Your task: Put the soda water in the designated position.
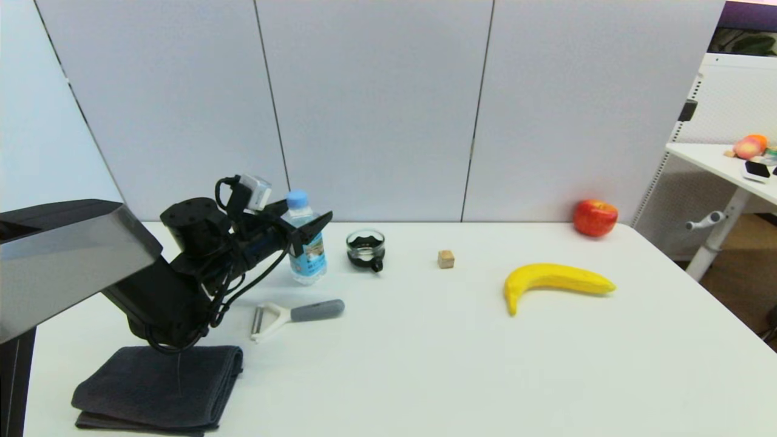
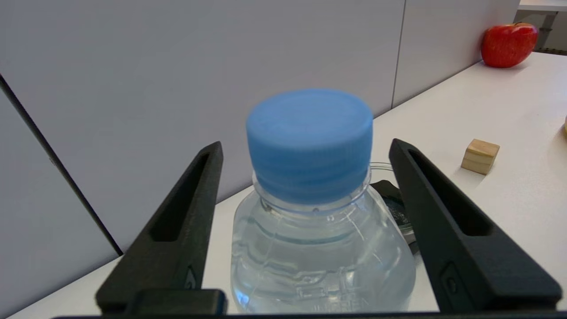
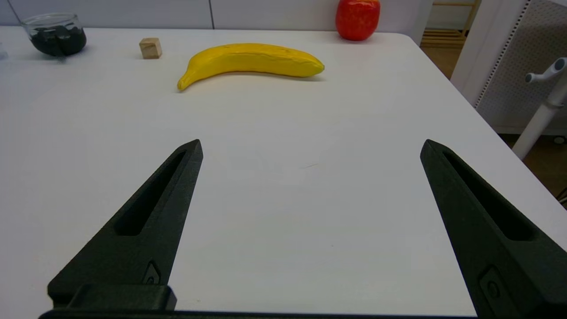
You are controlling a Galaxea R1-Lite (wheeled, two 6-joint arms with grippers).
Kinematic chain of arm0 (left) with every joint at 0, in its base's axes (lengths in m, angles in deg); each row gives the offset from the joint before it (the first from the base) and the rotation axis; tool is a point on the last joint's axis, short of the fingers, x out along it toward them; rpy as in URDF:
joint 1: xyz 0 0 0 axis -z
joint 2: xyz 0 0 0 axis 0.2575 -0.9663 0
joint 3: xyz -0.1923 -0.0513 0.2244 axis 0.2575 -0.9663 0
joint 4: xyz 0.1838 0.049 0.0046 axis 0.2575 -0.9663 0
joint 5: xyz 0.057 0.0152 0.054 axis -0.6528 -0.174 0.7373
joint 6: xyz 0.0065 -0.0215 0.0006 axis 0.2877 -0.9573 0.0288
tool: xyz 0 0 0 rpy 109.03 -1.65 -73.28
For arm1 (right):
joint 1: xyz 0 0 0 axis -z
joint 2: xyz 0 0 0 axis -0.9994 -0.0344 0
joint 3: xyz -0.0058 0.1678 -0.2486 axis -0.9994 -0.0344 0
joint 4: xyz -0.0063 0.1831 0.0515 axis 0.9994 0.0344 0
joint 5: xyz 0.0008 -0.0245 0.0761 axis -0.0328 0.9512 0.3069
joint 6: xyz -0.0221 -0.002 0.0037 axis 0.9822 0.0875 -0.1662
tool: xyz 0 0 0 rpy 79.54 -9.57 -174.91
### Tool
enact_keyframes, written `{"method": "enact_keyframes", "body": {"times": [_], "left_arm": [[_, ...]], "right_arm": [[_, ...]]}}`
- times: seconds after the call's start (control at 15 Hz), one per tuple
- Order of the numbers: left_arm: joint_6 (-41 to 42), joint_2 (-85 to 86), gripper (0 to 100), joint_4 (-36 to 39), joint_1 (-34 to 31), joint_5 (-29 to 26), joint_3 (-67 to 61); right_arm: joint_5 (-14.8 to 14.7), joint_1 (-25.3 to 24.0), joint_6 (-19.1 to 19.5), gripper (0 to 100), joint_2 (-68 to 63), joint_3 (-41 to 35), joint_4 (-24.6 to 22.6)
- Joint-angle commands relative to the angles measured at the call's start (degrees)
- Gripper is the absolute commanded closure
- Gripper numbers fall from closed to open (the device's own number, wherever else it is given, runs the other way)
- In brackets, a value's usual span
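Black fingers [image 2: 186,221] of the left gripper [image 2: 305,150] were spread, unclenched, around the soda water [image 2: 310,239] at centre frame, judged light, smooth and slippery, best gripped below the cap.

White table [image 1: 425,364] is carrying, along its rear: soda water [image 1: 306,258] standing upright, glass cup [image 1: 366,249] just beside it, wooden cube [image 1: 446,259], banana [image 1: 555,282], apple [image 1: 595,217] at the far corner. Peeler [image 1: 294,314] and folded grey towel [image 1: 158,388] are lying nearer the front-left.
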Motion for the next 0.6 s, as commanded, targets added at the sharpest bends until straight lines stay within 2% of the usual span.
{"method": "enact_keyframes", "body": {"times": [0.07,0.4,0.6], "left_arm": [[0.0,1.5,0,0.0,0.0,-0.2,-1.2],[0.6,16.5,0,-1.7,-0.1,0.0,-14.2],[1.0,30.5,0,-5.9,0.0,-0.2,-26.7]], "right_arm": [[0.0,0.0,0.0,0,0.0,0.0,0.0],[0.0,0.0,0.0,0,0.0,0.0,0.0],[0.0,0.0,0.0,0,0.0,0.0,0.0]]}}
